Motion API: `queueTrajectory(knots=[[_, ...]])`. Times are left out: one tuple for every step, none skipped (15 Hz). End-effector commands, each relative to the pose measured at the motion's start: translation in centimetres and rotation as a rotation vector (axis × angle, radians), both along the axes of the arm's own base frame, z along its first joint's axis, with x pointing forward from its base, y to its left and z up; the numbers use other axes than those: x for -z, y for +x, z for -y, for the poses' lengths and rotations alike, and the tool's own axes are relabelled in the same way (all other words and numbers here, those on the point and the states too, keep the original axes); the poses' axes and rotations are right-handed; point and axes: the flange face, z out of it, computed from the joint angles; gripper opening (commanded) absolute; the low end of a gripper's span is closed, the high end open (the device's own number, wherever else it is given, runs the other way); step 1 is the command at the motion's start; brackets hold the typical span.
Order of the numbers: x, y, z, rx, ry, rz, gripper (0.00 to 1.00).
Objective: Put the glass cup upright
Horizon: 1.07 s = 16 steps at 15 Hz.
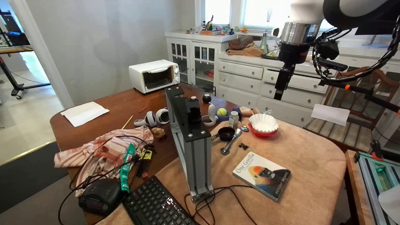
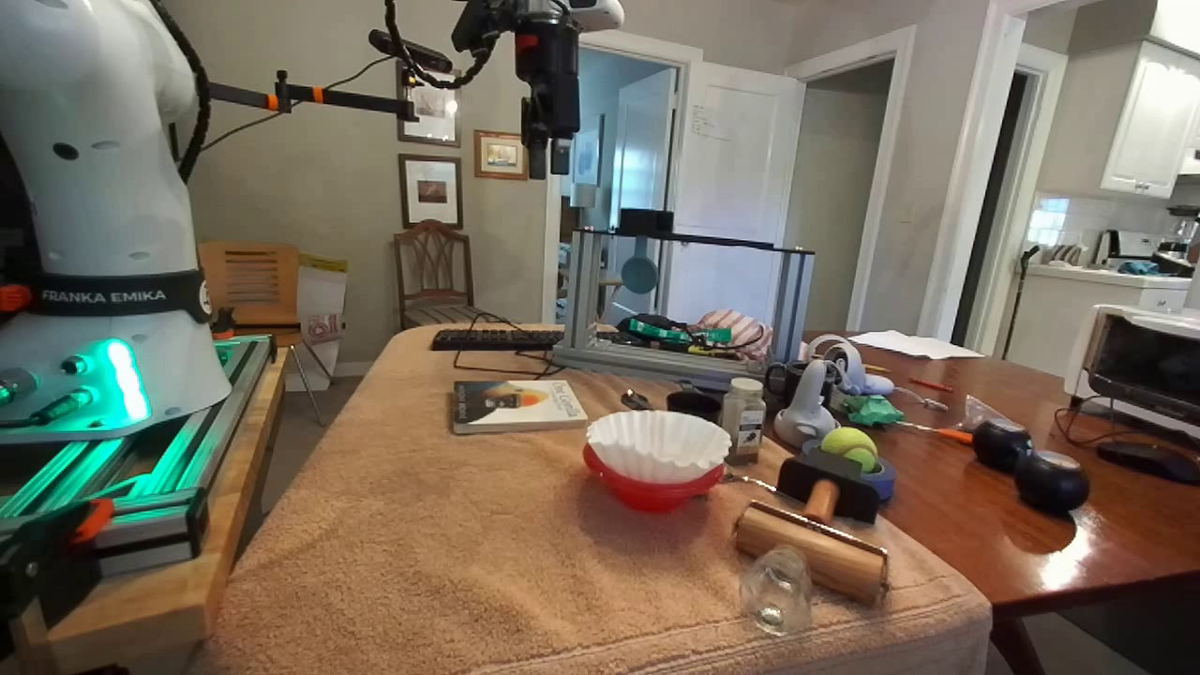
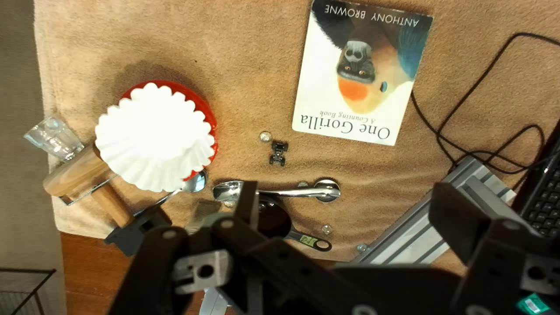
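Observation:
The clear glass cup (image 2: 776,592) lies on its side on the tan towel in an exterior view, close to a wooden roller (image 2: 811,553). In the wrist view the glass cup (image 3: 56,138) is at the far left, against the roller's end. In an exterior view it is mostly hidden behind the white paper filters, with only a small clear part (image 1: 267,112) showing. My gripper (image 3: 352,205) is open and empty, its two fingers wide apart in the wrist view. In both exterior views the gripper (image 1: 279,93) (image 2: 549,157) hangs high above the table, well away from the cup.
White paper filters in a red bowl (image 2: 654,487) stand near the cup. A metal frame (image 1: 200,165) rises tall from the table. A book (image 3: 361,74), spoon (image 3: 288,191), black measuring cup (image 3: 273,218), glass jar (image 2: 743,422) and tennis ball (image 2: 848,445) lie around.

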Motion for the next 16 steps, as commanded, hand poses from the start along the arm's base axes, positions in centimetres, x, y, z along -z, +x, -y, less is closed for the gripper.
queueTrajectory(knots=[[0.0,0.0,0.0,0.0,0.0,-0.001,1.0],[0.0,0.0,0.0,0.0,0.0,-0.001,1.0],[0.0,0.0,0.0,0.0,0.0,-0.001,1.0],[0.0,0.0,0.0,0.0,0.0,-0.001,1.0],[0.0,0.0,0.0,0.0,0.0,-0.001,1.0],[0.0,0.0,1.0,0.029,0.034,-0.002,1.0],[0.1,0.0,1.5,0.038,0.048,0.0,1.0],[0.4,-0.2,2.9,0.03,0.076,0.0,1.0],[0.6,-0.3,4.2,0.034,0.102,0.004,1.0],[0.9,-0.6,6.2,0.043,0.132,0.014,1.0],[1.2,-0.9,8.2,0.047,0.15,0.022,1.0],[1.6,-1.3,10.2,0.039,0.166,0.03,1.0],[1.9,-1.5,12.0,0.041,0.182,0.034,1.0],[2.4,-2.0,14.2,0.037,0.192,0.044,1.0],[3.0,-2.4,16.1,0.037,0.2,0.046,1.0],[3.6,-2.9,18.3,0.041,0.2,0.05,1.0]])
